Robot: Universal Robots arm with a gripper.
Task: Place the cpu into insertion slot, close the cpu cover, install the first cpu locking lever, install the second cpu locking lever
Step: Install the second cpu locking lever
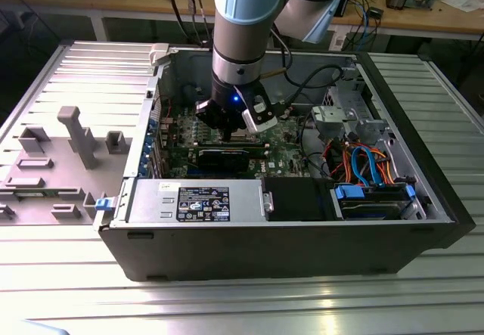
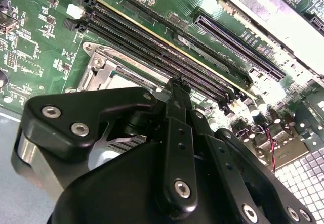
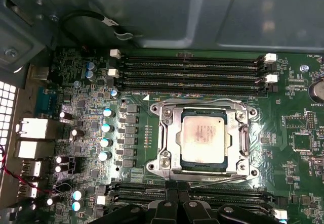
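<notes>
The cpu, a silvery square chip, lies in the insertion slot on the green motherboard. The cpu cover, a silvery frame plate, lies flat around it. One thin wire locking lever runs along the socket edge nearest my fingers. Another lever lies along the opposite side. My gripper hangs just off the socket, fingers together, tip close to the first lever's end. In the second wrist view the gripper stands over the socket's cover. In the exterior view the gripper reaches down inside the open computer case.
Long black memory slots run beside the socket, and more lie under my fingers. The case's grey wall rises behind them. A labelled power supply box, a drive cage with coloured cables and a grey fixture plate surround the work.
</notes>
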